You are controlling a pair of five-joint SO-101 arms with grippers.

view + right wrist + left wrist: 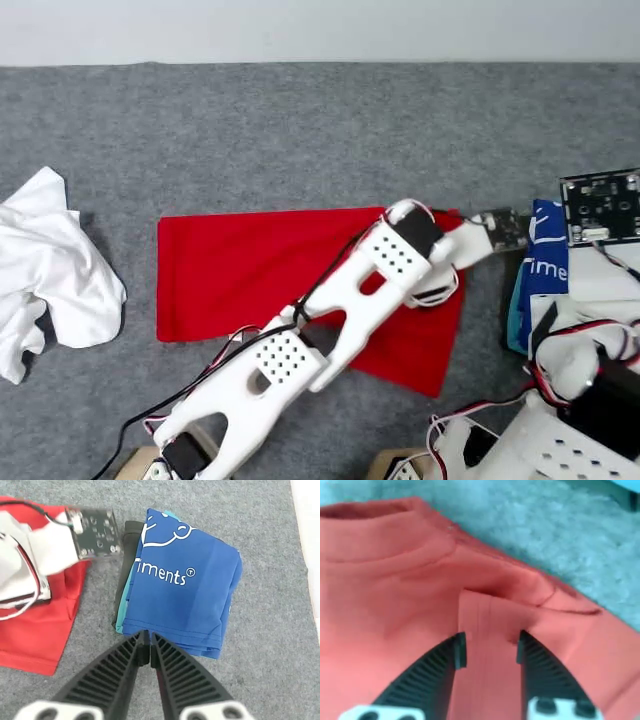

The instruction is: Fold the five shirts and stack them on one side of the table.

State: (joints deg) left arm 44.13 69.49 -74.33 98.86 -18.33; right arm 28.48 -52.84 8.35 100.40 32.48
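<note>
On a grey carpeted table (pixel 300 130), five shirts: one red shirt (pixel 250 270) spread mid-table, one white shirt (pixel 50 270) crumpled far off, and three stacked, a blue shirt (pixel 185 595) over a teal one (pixel 120 622) and a dark one (pixel 127 545). The left gripper (pixel 489 650) is part open around a red fold, its arm crossing the cloth; the right gripper (pixel 150 642) hangs closed, holding nothing, over the stack's edge
</note>
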